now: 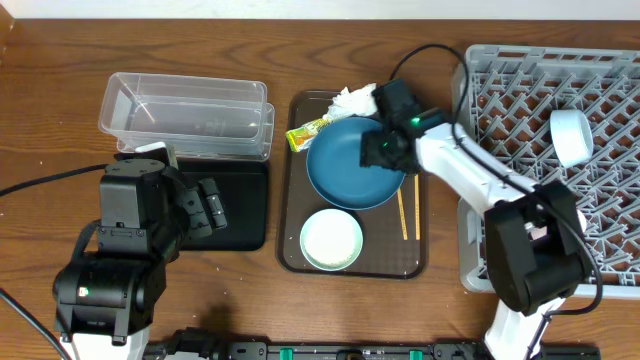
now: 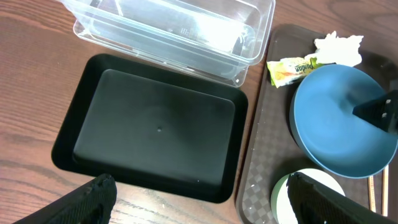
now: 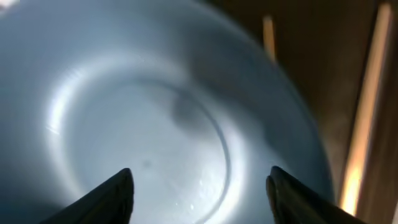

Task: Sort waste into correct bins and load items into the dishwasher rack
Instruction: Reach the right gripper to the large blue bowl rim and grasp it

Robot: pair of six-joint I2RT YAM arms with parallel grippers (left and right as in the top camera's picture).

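The large blue dish (image 1: pixel 345 170) lies on the brown serving tray (image 1: pixel 292 200). It fills the right wrist view (image 3: pixel 155 106). My right gripper (image 1: pixel 385 145) is open, its fingers (image 3: pixel 199 193) just above the inside of the dish. A white tissue (image 1: pixel 352 98) and a yellow-green wrapper (image 1: pixel 310 132) lie at the tray's far end. A pale green-rimmed bowl (image 1: pixel 331 240) and chopsticks (image 1: pixel 403 215) lie nearer. My left gripper (image 2: pixel 199 199) is open and empty above the near edge of the black tray (image 2: pixel 155 124). The clear tub (image 1: pixel 185 115) stands behind it. The pinkish cup is out of view.
The grey dishwasher rack (image 1: pixel 600 190) fills the right side, with a small white bowl (image 1: pixel 570 135) on its side in it. My left arm covers part of the black tray (image 1: pixel 240 200). The left wrist view shows the tub (image 2: pixel 180 31), wrapper (image 2: pixel 289 68) and tissue (image 2: pixel 339 48).
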